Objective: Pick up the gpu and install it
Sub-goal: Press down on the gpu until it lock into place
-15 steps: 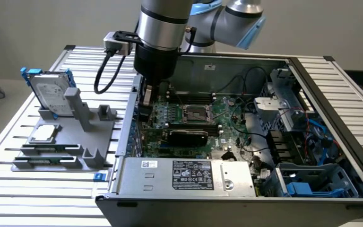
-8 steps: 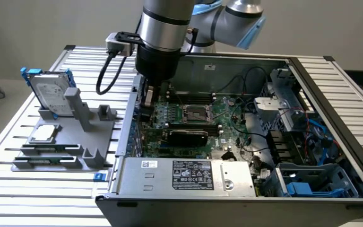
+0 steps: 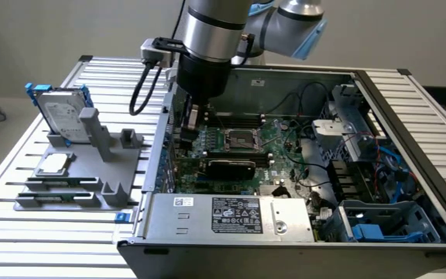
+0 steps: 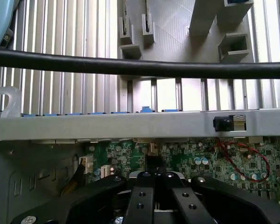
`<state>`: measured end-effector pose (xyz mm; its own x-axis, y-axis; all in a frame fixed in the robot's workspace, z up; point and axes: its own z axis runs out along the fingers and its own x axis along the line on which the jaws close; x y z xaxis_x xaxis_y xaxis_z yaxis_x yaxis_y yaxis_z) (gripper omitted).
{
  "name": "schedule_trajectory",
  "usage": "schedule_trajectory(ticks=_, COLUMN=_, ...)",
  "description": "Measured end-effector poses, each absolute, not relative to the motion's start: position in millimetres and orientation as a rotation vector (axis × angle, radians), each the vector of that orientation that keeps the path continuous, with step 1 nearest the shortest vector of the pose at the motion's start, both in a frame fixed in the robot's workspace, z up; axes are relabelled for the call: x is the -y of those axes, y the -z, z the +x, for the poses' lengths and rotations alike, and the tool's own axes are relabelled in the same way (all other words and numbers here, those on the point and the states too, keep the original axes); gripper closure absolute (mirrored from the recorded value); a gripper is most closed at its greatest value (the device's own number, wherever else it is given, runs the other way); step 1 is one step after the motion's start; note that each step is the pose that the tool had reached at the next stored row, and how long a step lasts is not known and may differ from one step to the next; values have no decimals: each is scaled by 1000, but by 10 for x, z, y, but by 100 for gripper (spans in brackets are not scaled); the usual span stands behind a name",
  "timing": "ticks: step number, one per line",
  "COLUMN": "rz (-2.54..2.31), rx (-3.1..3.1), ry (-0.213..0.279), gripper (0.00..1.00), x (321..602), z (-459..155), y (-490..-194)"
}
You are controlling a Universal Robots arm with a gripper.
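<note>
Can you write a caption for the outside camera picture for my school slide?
Robot arm's shut tool reaches into an open computer case, near the gpu sitting on the motherboard.

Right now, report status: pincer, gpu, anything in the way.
Pincer shut, low inside the computer case over the motherboard. Gpu lying across the board, not gripped. Black cable crosses the wrist view.

Plain pale wall (image 3: 53,29), slatted aluminium table (image 3: 21,192), bright even light
</note>
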<state>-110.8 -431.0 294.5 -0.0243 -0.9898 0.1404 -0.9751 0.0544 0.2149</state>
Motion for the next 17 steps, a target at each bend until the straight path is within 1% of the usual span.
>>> schedule_trajectory(ticks=10, rz=1999, rx=2080, ry=89, gripper=89, x=4309, z=-832, y=-2962)
schedule_trajectory(ticks=17, rz=1999, rx=2080, ry=89, gripper=89, x=4309, z=-813, y=-2962)
